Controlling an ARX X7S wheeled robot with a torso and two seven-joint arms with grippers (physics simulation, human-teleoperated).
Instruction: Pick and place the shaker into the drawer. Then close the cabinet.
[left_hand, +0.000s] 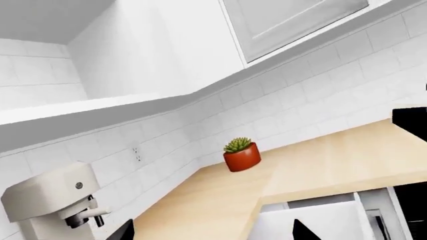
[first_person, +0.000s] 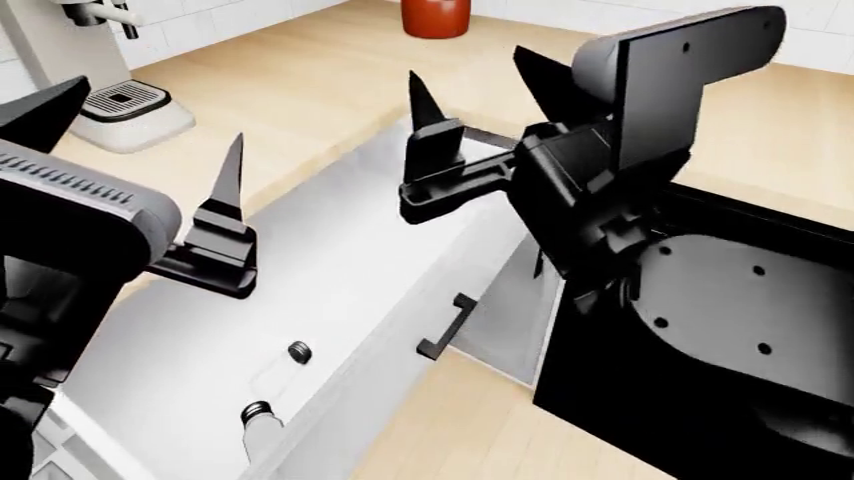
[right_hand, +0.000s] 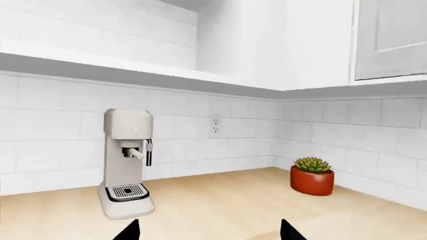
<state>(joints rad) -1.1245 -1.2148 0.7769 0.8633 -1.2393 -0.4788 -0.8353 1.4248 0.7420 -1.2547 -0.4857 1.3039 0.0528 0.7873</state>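
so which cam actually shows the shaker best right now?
Head view. The shaker lies inside the open drawer, near the frame's bottom edge, grey cap visible, beside a black-capped glass bottle. Both wrist views face the backsplash and countertop, so they show nothing of it.

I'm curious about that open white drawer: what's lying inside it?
Inside the drawer lie two small bottles: a clear glass bottle with a black cap and the shaker with a grey cap. The left gripper and its arm hide the drawer's near-left part.
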